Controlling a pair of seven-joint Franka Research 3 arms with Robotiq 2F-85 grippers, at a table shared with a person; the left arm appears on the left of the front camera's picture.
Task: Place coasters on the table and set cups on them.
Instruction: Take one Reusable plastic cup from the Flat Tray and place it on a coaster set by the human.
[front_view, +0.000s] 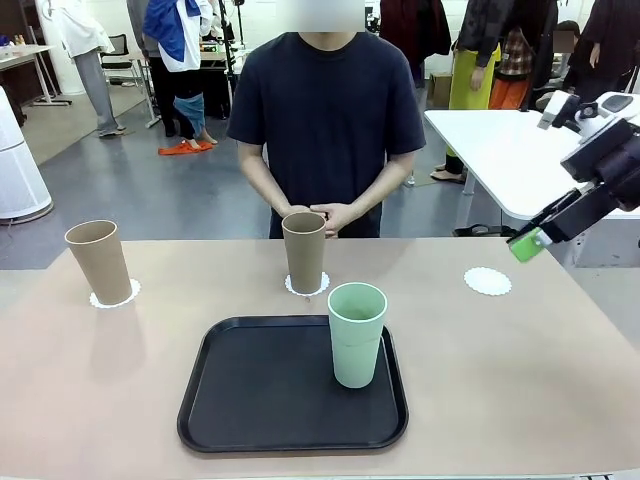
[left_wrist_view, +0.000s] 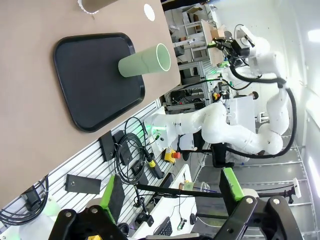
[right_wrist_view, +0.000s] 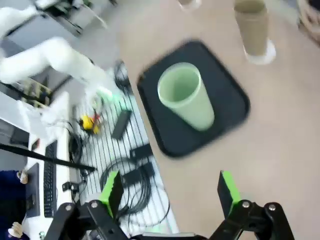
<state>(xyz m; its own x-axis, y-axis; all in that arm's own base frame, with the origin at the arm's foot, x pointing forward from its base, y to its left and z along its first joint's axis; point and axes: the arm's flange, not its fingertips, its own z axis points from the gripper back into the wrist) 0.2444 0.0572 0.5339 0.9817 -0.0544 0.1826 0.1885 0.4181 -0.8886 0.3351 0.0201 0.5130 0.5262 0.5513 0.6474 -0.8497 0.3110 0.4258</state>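
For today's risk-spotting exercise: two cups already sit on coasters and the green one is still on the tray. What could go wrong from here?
1. The mint green cup is tall and stands at the black tray edge; a careless grasp by the open right gripper may tip it.
2. The empty coaster is light paper and could slide when the cup lands.
3. The person's hands rest close behind the middle tan cup.

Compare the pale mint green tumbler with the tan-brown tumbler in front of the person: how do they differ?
The pale mint green tumbler stands on the black rectangular tray; the tan-brown tumbler stands on a round white lacy coaster on the beige table. The green one is nearer the robot's side; the tan one is by the person's clasped hands. They differ in colour. Both are upright, handleless and tapered.
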